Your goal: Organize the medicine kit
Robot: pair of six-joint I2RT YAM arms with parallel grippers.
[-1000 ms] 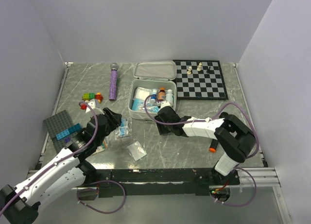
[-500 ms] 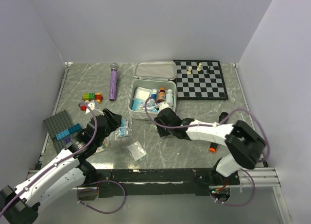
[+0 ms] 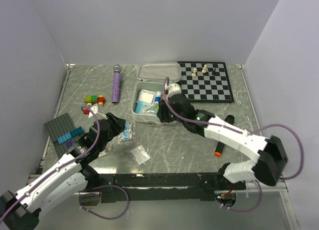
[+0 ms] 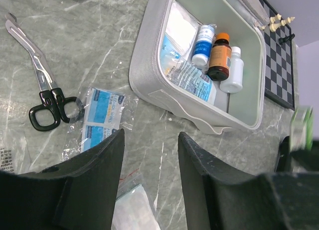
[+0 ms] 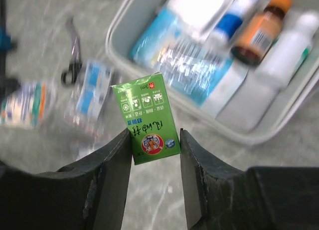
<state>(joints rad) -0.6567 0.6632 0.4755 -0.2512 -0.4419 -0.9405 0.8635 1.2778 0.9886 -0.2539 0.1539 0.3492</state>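
**Right gripper [image 5: 155, 140] gripped a small green box [image 5: 149, 117] at the open medicine kit [image 4: 149, 75].**

Its fingers pressed the box's two sides above the kit's near rim. Inside lay an amber bottle [image 4: 219, 55], white bottles and flat packets. The kit sat near the desk's far edge, about mid-width, lid folded back, just beside the chessboard [image 3: 205, 83]. The left gripper [image 4: 149, 155] hung half open and empty toward the desk's left, above blue sachets [image 4: 102, 117] lying beside black-handled scissors [image 4: 45, 85].
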